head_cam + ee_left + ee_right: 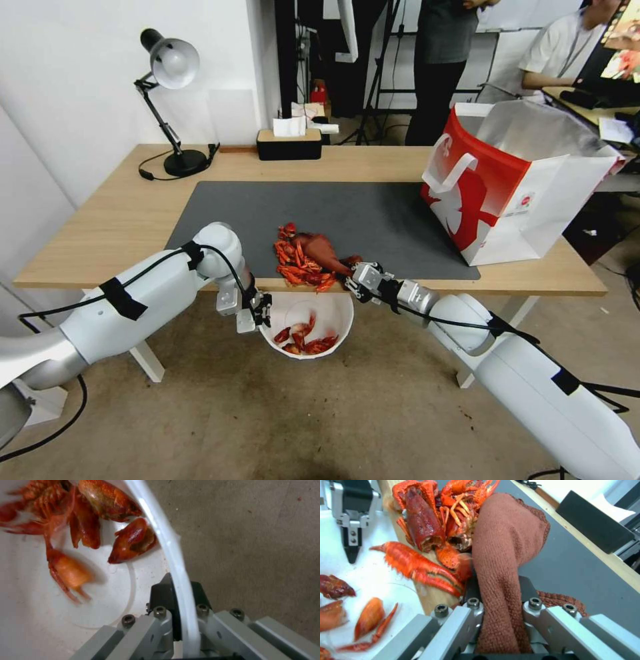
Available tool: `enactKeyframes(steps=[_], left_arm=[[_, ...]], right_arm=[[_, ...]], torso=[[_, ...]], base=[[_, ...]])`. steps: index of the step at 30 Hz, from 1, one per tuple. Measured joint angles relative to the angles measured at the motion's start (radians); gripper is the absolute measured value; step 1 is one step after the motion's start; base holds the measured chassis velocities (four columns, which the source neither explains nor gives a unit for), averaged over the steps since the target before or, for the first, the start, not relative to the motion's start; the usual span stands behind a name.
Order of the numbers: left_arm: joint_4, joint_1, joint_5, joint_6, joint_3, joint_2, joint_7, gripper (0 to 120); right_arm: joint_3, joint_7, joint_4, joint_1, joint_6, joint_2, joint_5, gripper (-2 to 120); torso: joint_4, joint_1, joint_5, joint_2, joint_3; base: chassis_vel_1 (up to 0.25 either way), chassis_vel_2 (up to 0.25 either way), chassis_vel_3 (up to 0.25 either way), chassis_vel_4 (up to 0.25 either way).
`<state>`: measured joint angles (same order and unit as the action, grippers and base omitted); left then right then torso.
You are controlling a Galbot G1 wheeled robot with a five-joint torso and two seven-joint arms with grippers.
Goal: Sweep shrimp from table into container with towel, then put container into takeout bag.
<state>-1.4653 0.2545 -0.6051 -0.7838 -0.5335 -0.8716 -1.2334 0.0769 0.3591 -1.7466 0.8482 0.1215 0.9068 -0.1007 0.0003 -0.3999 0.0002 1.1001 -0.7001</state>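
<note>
A heap of shrimp (300,263) lies at the front edge of the table (120,220), partly on the grey mat. The rust-red towel (325,250) rests against the heap's right side, and my right gripper (351,275) is shut on it; the cloth (506,542) runs up between the fingers. Some pieces hang over the edge (420,567). Below the edge, my left gripper (261,315) is shut on the rim (176,562) of the white container (337,313). Several shrimp (100,517) lie inside it. The takeout bag (507,193) stands open at the table's right end.
A desk lamp (170,73) and a black tissue box (289,143) stand along the table's far edge. White table legs (150,360) flank the container. The floor (320,420) is bare concrete below it.
</note>
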Motion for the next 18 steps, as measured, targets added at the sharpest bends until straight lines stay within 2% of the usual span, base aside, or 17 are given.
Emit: enactKeyframes(steps=[18], left_arm=[[0.003, -0.01, 0.001, -0.001, -0.004, 0.0, 0.0, 0]], right_arm=[[-0.026, -0.005, -0.042, 0.049, 0.004, -0.01, 0.009, 7]], torso=[[-0.0002, 0.0, 0.0, 0.0, 0.0]], base=[[0.0, 0.0, 0.0, 0.0]])
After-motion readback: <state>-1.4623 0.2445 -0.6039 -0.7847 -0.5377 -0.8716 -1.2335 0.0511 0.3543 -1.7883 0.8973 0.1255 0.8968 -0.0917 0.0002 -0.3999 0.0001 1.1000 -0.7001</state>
